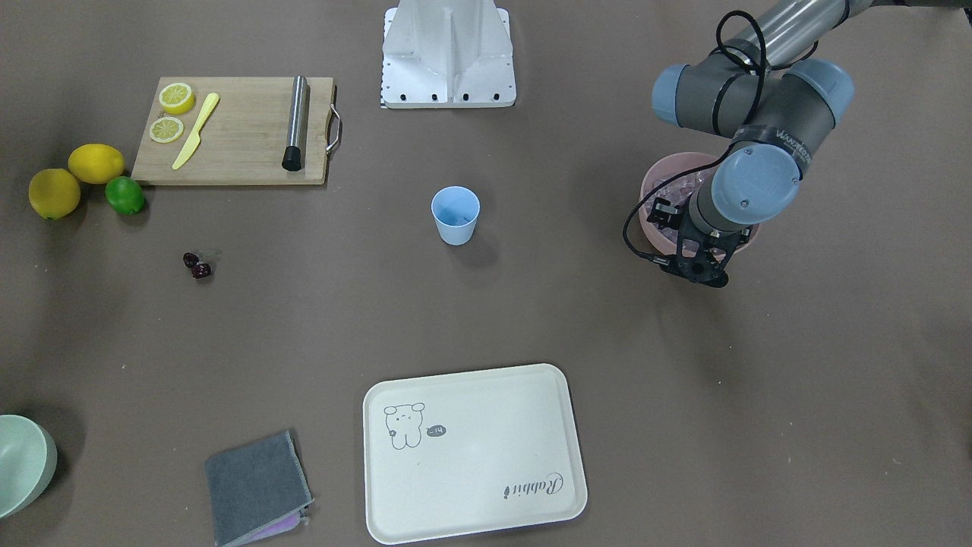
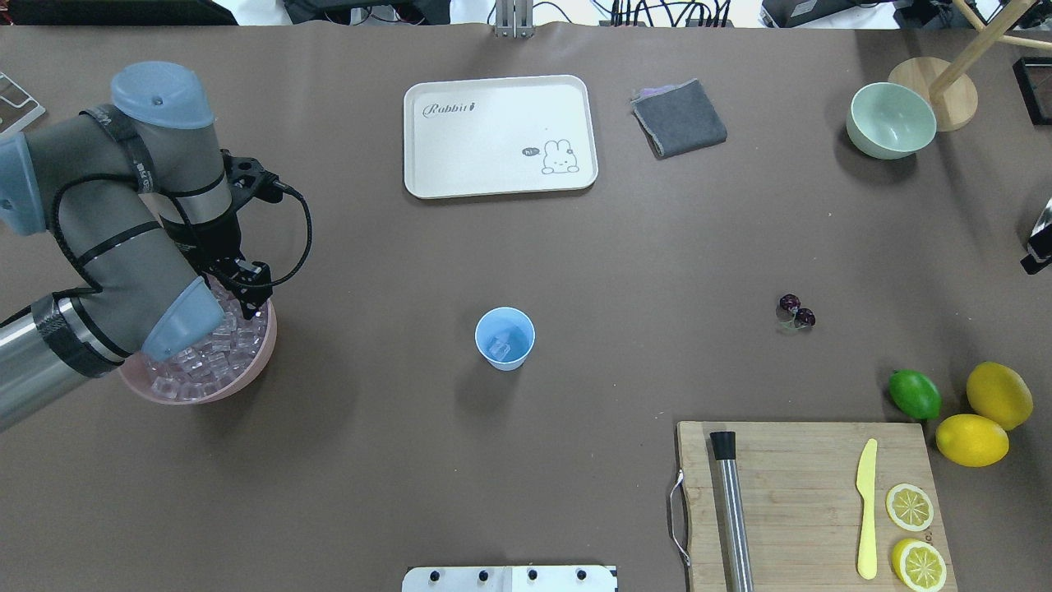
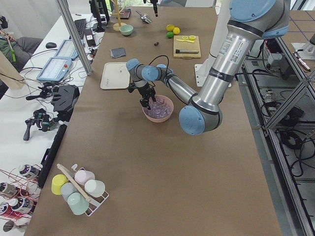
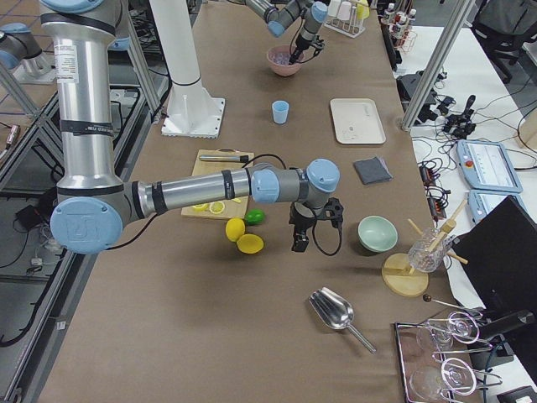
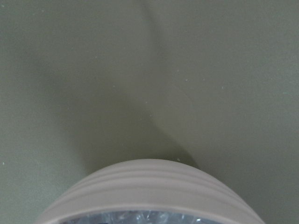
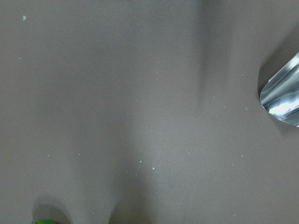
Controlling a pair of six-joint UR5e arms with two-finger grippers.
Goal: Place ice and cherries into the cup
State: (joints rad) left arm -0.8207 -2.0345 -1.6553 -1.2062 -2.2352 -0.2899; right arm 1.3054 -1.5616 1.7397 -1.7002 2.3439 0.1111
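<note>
Ice (image 2: 205,362) lies mostly heaped in the pink bowl (image 2: 265,355) at the robot's left, though the cup (image 2: 505,339), upright mid-table, seems to hold a cube or two; the cherries (image 2: 796,311) lie on the table well apart from it, so that half looks undone. Left gripper (image 2: 249,307) dips over the bowl's cubes, and it is spread, not pinching; right gripper (image 4: 299,242) hangs near the lime (image 4: 254,217), also spread.

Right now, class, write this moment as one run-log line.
left hand: in pink bowl of ice, gripper open | cup: some ice inside | cherries: on table | right hand: above table beside lime
</note>
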